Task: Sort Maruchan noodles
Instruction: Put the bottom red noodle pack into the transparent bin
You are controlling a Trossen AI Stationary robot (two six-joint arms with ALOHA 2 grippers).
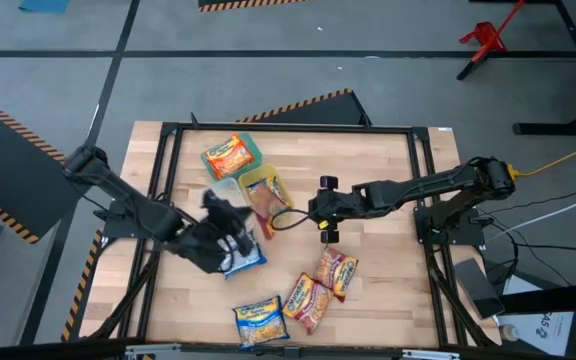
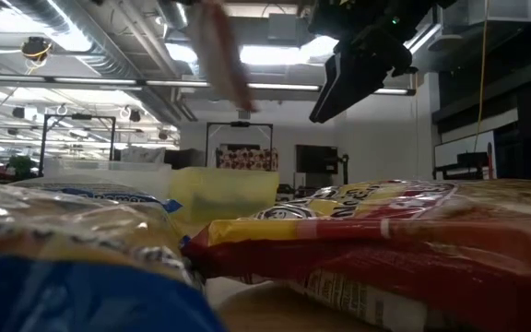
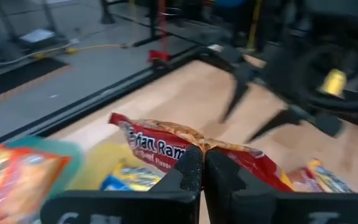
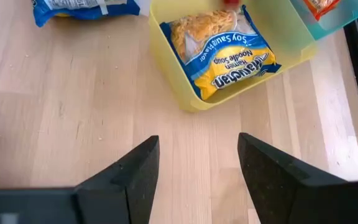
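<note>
The left gripper (image 3: 197, 171) is seen with its two dark fingers pressed together, pinching the edge of a red-brown crinkly plastic noodle packet (image 3: 166, 146), which is held above the yellow plastic container (image 1: 265, 192) near the table's middle. The right gripper (image 4: 197, 162) is held over bare wood just right of that container, its fingers partly open with nothing between them. Inside the yellow container a blue-and-yellow ramen packet (image 4: 222, 53) is lying flat. An orange packet (image 1: 228, 156) is resting in the green plastic container (image 1: 251, 146) at the far left. A blue-and-white packet (image 1: 240, 260) lies on the wooden table (image 1: 388, 300) beneath the left arm. Near the front edge, another blue-and-yellow packet (image 1: 260, 320) and two red-brown packets (image 1: 323, 285) are lying close together.
</note>
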